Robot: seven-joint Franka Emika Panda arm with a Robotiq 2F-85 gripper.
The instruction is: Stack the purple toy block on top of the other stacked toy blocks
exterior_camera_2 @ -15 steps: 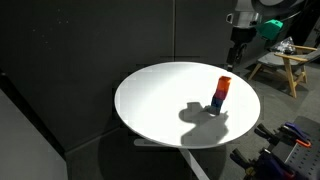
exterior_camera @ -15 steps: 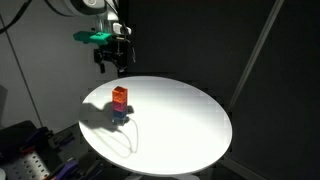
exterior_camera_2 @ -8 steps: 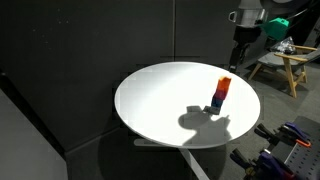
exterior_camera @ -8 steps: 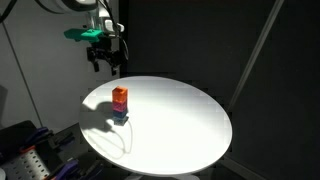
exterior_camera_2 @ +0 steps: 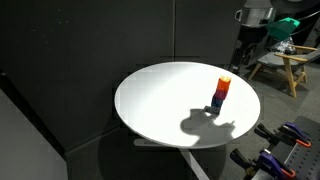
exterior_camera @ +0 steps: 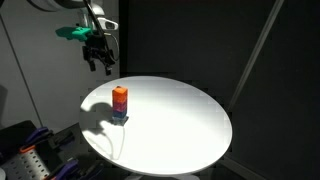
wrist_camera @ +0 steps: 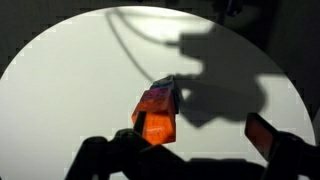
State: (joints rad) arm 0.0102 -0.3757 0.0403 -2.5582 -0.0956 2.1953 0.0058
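The orange toy block sits on top of the other stacked toy blocks, a magenta-pink cube (exterior_camera: 120,105) over a dark blue cube (exterior_camera: 120,116), on the round white table (exterior_camera: 190,120). The stack also shows in an exterior view (exterior_camera_2: 221,92) and in the wrist view, orange block (wrist_camera: 156,126) nearest. My gripper (exterior_camera: 100,63) hangs high above the table's edge, apart from the stack, open and empty. It also shows in an exterior view (exterior_camera_2: 243,55) and in the wrist view (wrist_camera: 195,142).
Black curtains surround the table (exterior_camera_2: 160,100). A wooden chair (exterior_camera_2: 285,65) stands behind it. Equipment (exterior_camera: 30,150) sits low beside the table's edge.
My gripper has moved a little farther away from the stack. The stack of three cubes has stayed still.
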